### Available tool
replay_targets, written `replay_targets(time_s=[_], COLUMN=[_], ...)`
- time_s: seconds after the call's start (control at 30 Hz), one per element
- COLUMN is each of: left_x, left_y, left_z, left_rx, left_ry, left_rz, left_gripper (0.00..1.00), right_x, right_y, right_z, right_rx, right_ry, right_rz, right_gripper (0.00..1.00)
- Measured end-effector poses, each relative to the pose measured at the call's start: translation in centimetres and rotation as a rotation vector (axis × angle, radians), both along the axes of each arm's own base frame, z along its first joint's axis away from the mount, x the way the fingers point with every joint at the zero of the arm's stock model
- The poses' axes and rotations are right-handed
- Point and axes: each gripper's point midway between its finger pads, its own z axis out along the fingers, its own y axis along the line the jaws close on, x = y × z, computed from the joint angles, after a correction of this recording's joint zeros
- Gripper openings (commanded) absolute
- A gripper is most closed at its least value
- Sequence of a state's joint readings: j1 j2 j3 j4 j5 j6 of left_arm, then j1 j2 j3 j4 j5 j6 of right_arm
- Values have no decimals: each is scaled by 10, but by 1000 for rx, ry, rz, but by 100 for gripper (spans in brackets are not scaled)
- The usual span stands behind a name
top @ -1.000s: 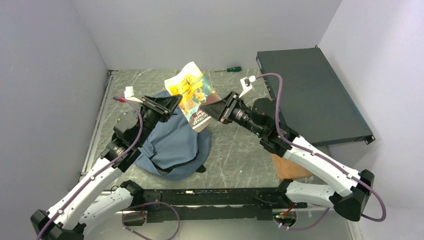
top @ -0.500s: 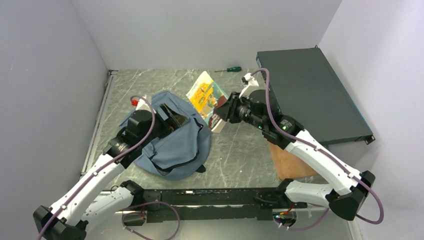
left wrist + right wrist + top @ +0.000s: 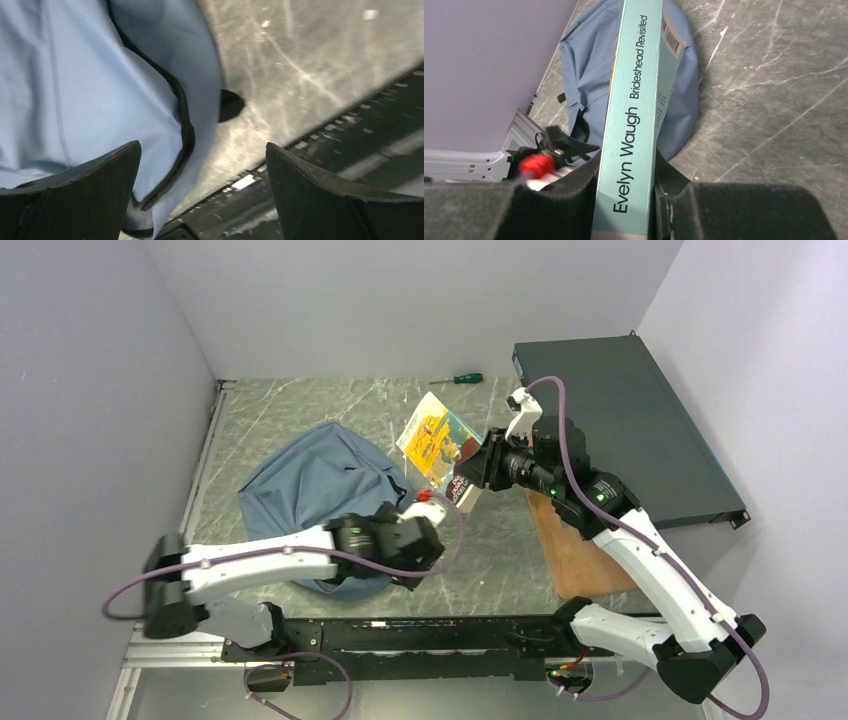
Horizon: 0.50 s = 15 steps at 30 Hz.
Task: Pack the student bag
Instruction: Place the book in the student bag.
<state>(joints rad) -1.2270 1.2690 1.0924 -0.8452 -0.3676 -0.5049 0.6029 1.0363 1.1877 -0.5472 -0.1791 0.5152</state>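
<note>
So, quick status from my end. The student bag (image 3: 310, 480) is lying slumped on the table (image 3: 290, 405), left of the middle, a rounded grey-blue lump. I can't tell from above whether its mouth is open.

The left gripper (image 3: 415, 540) sits at the bag's near right edge. On the left wrist cam its fingers (image 3: 90, 185) are spread wide with nothing between them. Below them is just blue fabric, the black trim line and a black strap end (image 3: 230, 105) poking out onto the table. I can't tell if it's actually touching the fabric.

The right gripper (image 3: 468, 478) is pinching a paperback (image 3: 437, 440) by its lower end, holding it up off the table just right of the bag. On the right wrist cam the teal spine faces me and reads Evelyn Waugh, Brideshead Revisited, with the bag behind it.

Over on the right there's a dark grey metal box (image 3: 610, 430) with a wooden board (image 3: 560, 560) beside its near left corner. A green-handled screwdriver (image 3: 462, 379) lies at the far end of the table.
</note>
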Motion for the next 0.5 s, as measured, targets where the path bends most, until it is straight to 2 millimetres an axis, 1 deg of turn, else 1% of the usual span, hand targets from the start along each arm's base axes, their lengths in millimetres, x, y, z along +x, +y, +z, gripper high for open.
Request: replay_targets(time_s=[0.07,0.13,0.17,0.2,0.27,0.3,0.37,0.47,0.5], left_x=[5,13,15,17,21,22,25,30,31], left_y=[-7,-10,-8,-2,10,13,22,31,33], left_z=[-7,-22,-30,-38,-46,-46,-45,-40,-39], left_rx=[121,265,322,390,479,496,522,532,534], left_ry=[-62,-129,-149,-169,-200,-207,-237,-273,-283], left_rz=[-17,-18,-18,-17,-10,-6,8,30,36], left_gripper=[100,99,98,97,93,90,78,64,55], right_x=[-3,-7,-8,-9,-11,-12,-14,-16,-16], right_y=[-1,-5,-6,-8,-12,-14,-17,-20,-20], right_z=[3,4,4,4,3,2,0,-7,-9], right_rx=[8,9,8,6,1,-1,-5,-11,-14], right_ry=[-5,-6,-6,-4,-2,-3,-1,8,12], right_rz=[6,5,3,0,-6,-11,-15,-19,-20], right_gripper=[0,0,0,0,0,0,0,0,0])
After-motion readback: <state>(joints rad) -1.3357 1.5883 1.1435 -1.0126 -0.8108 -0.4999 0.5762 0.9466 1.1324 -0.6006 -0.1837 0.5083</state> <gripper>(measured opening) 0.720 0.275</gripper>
